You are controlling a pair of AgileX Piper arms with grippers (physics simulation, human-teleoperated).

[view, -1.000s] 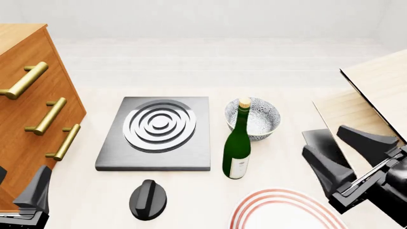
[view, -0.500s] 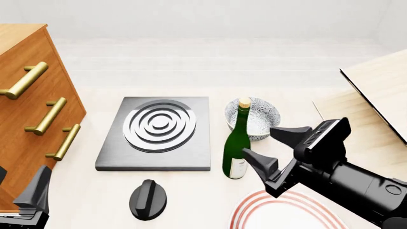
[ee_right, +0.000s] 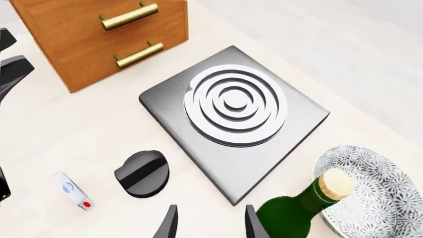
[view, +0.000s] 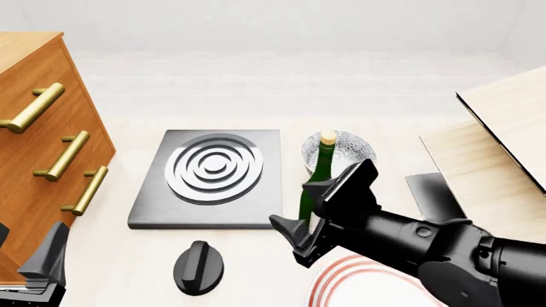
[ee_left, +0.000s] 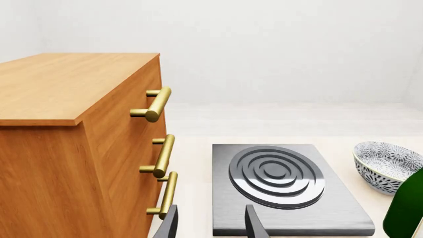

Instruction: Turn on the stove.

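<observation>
Pale table (view: 111,268), white wall behind. Brown wood drawers (view: 38,160) w/ gold handles (view: 64,155) on left.

I see the stove (view: 207,179) lying flat on the worktop (view: 119,256), a square dark-grey metal slab with concentric silver-white burner rings (view: 214,167) raised at its middle. It sits ahead and to the left of my right hand (view: 307,215). Its knob (view: 198,267) is a separate round black piece with a raised ridge across its top, resting on the worktop just off the slab's near edge, apart from it, left of that hand and nearer to me.
</observation>
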